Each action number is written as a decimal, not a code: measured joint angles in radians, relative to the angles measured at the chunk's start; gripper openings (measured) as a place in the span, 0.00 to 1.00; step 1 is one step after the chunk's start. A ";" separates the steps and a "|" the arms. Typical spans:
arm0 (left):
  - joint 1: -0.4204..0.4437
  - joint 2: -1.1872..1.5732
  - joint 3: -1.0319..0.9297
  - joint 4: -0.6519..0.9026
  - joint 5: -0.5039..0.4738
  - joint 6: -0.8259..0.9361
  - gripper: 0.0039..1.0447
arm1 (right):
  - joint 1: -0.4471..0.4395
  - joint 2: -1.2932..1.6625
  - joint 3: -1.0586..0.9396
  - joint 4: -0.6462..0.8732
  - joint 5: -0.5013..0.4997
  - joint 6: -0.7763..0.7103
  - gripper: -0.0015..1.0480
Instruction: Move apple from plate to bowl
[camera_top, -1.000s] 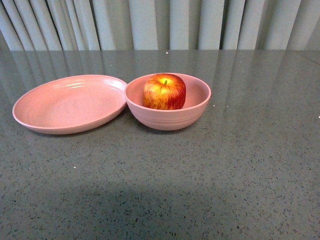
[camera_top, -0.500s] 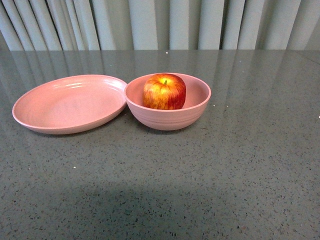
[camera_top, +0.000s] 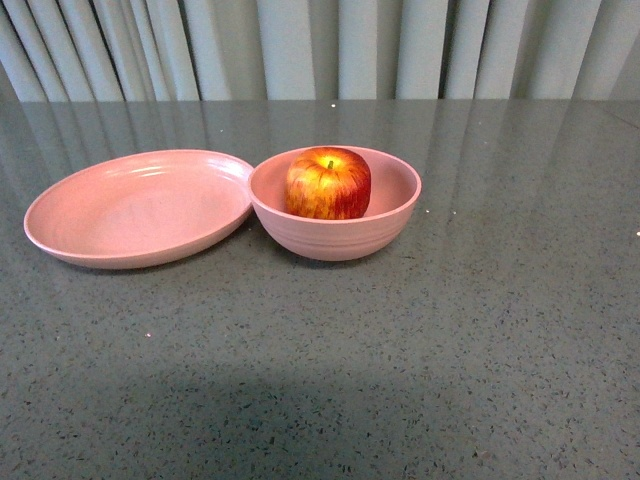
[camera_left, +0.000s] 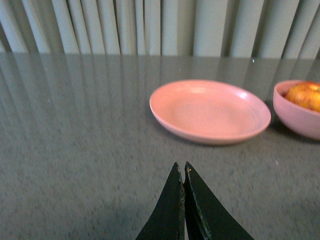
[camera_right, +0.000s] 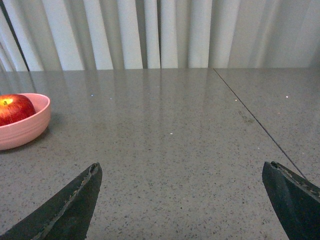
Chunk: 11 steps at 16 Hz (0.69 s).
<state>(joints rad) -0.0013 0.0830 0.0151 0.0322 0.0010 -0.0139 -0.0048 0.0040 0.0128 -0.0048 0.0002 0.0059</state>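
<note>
apple upright in bowl, plate touching beside

left gripper fingers: matte black, tapered to thin pointed tips.
right gripper fingers: dark grey-black, wedge-shaped, rough scuffed edges.

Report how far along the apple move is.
Done: the apple sits inside the bowl, and the plate beside it holds nothing. In hand: nothing. The left gripper is shut on nothing, and the right gripper is open; both are back from the dishes. Left: nothing visible, so the job looks finished.
</note>
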 joint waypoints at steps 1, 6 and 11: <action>0.000 -0.029 0.000 -0.038 0.000 0.000 0.01 | 0.000 0.000 0.000 0.000 0.000 0.000 0.94; 0.000 -0.073 0.003 -0.032 -0.004 0.000 0.01 | 0.000 0.000 0.000 0.002 0.000 0.000 0.94; 0.000 -0.073 0.000 -0.036 -0.001 0.001 0.01 | 0.000 0.000 0.000 0.000 0.000 0.000 0.94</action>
<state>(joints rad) -0.0010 0.0101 0.0151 -0.0036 0.0002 -0.0132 -0.0048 0.0040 0.0128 -0.0048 0.0002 0.0059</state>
